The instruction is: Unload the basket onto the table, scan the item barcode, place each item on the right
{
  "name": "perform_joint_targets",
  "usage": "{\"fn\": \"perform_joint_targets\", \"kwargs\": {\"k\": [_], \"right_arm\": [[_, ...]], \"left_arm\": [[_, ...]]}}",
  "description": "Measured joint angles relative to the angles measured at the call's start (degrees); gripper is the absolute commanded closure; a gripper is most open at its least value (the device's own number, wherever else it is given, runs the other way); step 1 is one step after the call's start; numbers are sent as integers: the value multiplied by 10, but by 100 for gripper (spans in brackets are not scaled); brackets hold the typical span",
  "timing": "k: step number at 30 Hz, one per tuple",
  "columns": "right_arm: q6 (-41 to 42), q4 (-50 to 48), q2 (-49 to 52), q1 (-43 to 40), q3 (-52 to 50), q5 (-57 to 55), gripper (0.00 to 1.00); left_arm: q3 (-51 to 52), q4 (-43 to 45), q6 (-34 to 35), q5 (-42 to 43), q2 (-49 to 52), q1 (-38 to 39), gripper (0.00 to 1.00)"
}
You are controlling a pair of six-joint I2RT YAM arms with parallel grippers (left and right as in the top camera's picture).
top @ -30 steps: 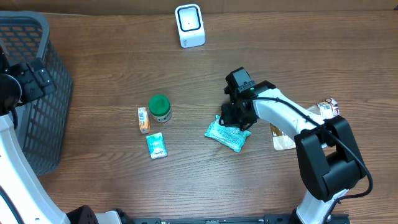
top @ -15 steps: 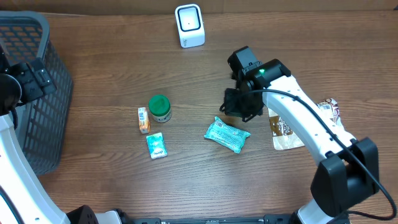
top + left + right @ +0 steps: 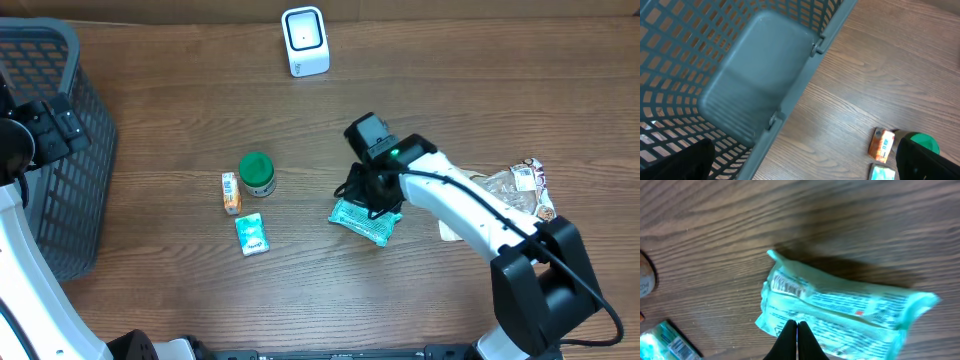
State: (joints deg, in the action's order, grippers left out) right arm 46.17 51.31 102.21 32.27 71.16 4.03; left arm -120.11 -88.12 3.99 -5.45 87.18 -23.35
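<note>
The right gripper (image 3: pixel 796 328) has its fingers pressed together at the edge of the mint-green crinkly plastic packet (image 3: pixel 850 305), which lies flat just right of the tabletop's middle, well apart from the white box-shaped scanner (image 3: pixel 305 40) at the far edge. I cannot tell whether any film is pinched. So thin a hold could slip on lifting and drop the packet, or turn its barcode away from the scanner. The left gripper (image 3: pixel 805 160) hangs wide apart over the grey mesh basket (image 3: pixel 90 170) at the left edge.

Packet (image 3: pixel 850 307) — bottom edge cut off.
</note>
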Motion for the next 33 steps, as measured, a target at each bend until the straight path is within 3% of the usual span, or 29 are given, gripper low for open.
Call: {"fn": "perform_joint_targets", "kwargs": {"k": [25,33], "right_arm": [[32,-4,69,5,-1,-47,95],[29,-22,75,9,2,-35,71]], "left_arm": [[0,0,0,0,0,0,0],[0,0,0,0,0,0,0]]}}
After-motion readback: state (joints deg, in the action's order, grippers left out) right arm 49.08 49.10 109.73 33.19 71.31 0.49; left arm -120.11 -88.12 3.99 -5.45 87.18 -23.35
